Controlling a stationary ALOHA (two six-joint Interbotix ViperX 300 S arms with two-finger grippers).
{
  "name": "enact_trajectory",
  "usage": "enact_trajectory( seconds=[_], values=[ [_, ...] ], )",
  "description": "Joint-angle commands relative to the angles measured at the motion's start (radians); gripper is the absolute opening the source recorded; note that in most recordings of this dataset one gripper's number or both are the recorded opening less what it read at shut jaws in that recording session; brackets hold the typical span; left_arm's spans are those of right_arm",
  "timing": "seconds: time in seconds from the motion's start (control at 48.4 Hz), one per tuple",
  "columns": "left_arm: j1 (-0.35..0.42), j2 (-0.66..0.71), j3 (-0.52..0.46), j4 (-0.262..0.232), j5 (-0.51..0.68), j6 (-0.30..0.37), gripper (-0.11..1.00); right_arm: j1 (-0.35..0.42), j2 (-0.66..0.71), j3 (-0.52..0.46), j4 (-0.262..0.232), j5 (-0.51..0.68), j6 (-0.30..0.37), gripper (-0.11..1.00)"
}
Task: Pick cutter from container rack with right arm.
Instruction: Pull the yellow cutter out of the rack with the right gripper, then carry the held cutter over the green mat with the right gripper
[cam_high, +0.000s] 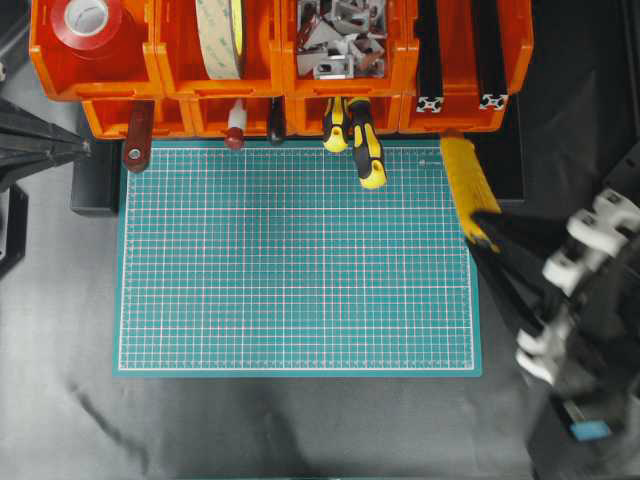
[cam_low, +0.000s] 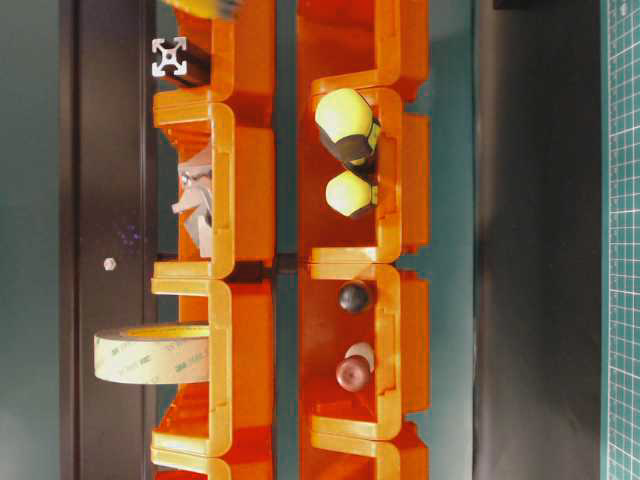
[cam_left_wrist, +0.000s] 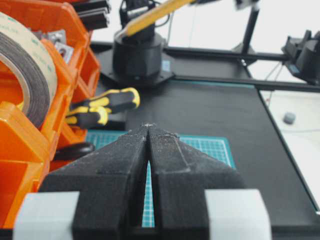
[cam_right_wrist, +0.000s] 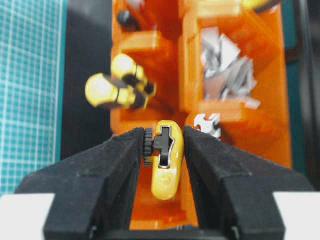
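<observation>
The yellow cutter (cam_high: 462, 178) is held slanted above the right edge of the green mat, just below the orange container rack (cam_high: 160, 60). My right gripper (cam_high: 486, 232) is shut on its near end. In the right wrist view the cutter's butt with its black slider (cam_right_wrist: 167, 160) is pinched between both pads, the right gripper (cam_right_wrist: 163, 145) facing the rack (cam_right_wrist: 165, 60). From the left wrist view the cutter (cam_left_wrist: 155, 15) hangs tilted in the air, its tip toward the rack (cam_left_wrist: 20, 165). The left gripper (cam_left_wrist: 148, 127) is shut and empty at the left edge (cam_high: 85, 148).
Two yellow-and-black screwdrivers (cam_high: 365, 150) stick out of a lower bin over the green cutting mat (cam_high: 290, 270). A tape roll (cam_high: 220, 35), red tape (cam_high: 88, 20), metal brackets (cam_high: 340, 40) and black extrusions (cam_high: 455, 50) fill the upper bins. Dark-red handles (cam_high: 137, 150) protrude at the left.
</observation>
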Motion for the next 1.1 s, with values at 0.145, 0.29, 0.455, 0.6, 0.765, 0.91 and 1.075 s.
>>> enact_trajectory(
  seconds=[0.145, 0.29, 0.455, 0.6, 0.765, 0.91, 1.075],
  values=[
    [-0.003, 0.005, -0.032, 0.003, -0.005, -0.052, 0.0, 0.063, 0.092, -0.196, -0.003, -0.034, -0.077, 0.28],
    [-0.011, -0.009, -0.034, 0.003, -0.005, -0.057, 0.0, 0.063, 0.17, -0.25, -0.005, -0.132, -0.086, 0.28],
    [-0.018, -0.028, -0.04, 0.005, 0.012, -0.054, 0.0, 0.043, 0.212, -0.224, -0.003, -0.235, -0.084, 0.28],
    [-0.018, -0.043, -0.043, 0.003, 0.023, -0.054, 0.0, -0.008, 0.227, -0.146, -0.005, -0.37, -0.08, 0.28],
    [-0.02, -0.046, -0.044, 0.003, 0.023, -0.057, 0.0, -0.08, 0.247, -0.063, -0.003, -0.522, -0.077, 0.28],
    [-0.023, -0.043, -0.044, 0.005, 0.02, -0.057, 0.0, -0.149, 0.273, 0.002, -0.005, -0.643, -0.074, 0.28],
    [-0.023, -0.044, -0.044, 0.005, 0.018, -0.057, 0.0, -0.213, 0.307, 0.041, -0.005, -0.753, -0.074, 0.28]
  ],
)
